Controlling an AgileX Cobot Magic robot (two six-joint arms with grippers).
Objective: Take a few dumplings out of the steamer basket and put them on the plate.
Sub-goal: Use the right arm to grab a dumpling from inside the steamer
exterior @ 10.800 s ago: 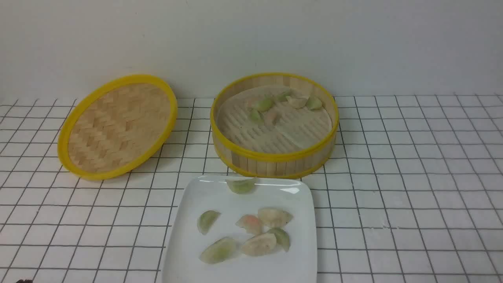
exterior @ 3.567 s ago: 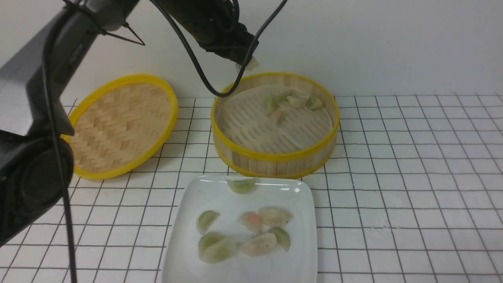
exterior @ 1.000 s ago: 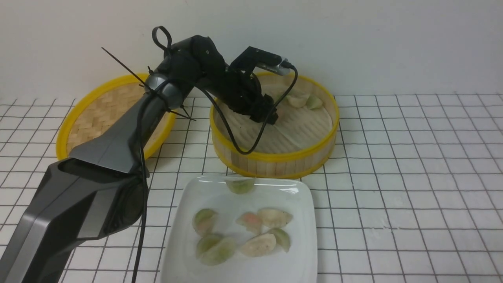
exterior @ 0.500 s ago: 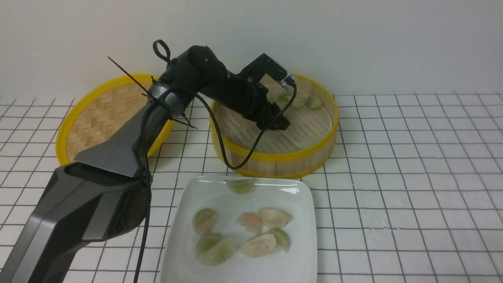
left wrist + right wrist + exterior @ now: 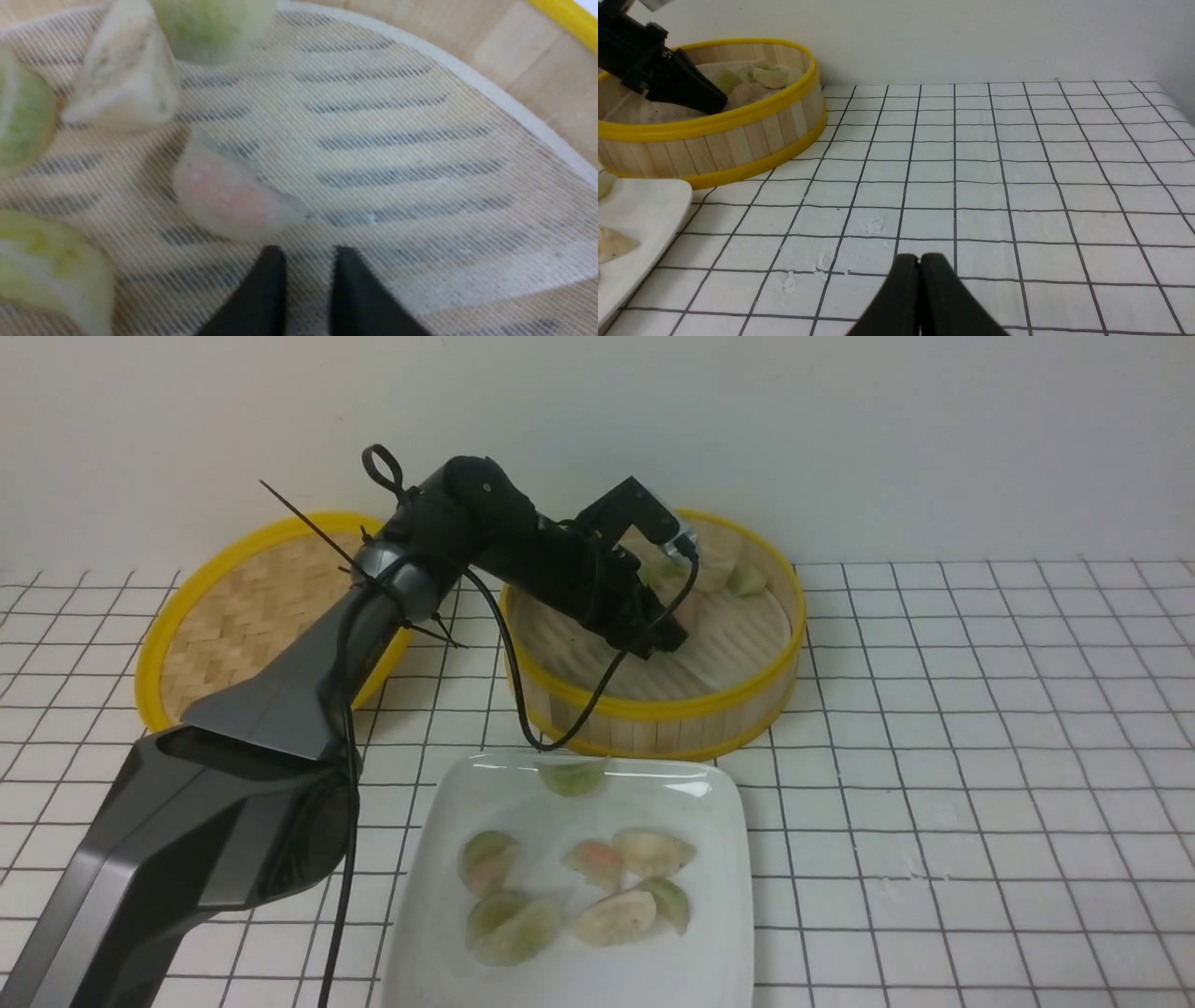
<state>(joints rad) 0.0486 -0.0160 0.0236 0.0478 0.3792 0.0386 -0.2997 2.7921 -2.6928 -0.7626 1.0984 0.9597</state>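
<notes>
The steamer basket (image 5: 653, 709) stands behind the white plate (image 5: 719, 803). Inside it my left gripper (image 5: 667, 639) is lowered to the slatted floor. In the left wrist view its fingers (image 5: 306, 252) stand a narrow gap apart with only mesh between them. A pink dumpling (image 5: 229, 196) lies just past the fingertips, untouched. A cream dumpling (image 5: 126, 84) and green dumplings (image 5: 215, 28) lie further off. Several dumplings (image 5: 616, 915) rest on the plate. My right gripper (image 5: 920, 256) is shut and empty, low over the checked cloth.
The flat woven lid (image 5: 233, 616) leans at the back left. A black cable (image 5: 560, 709) hangs from the left arm over the basket's front rim. A wall runs close behind the basket. The basket (image 5: 738, 140) and the plate's corner (image 5: 644, 205) show in the right wrist view.
The left gripper has pushed further to the right across the basket floor and its jaws have opened from shut to a slim gap. The dumplings on the plate and the right arm have not moved.
</notes>
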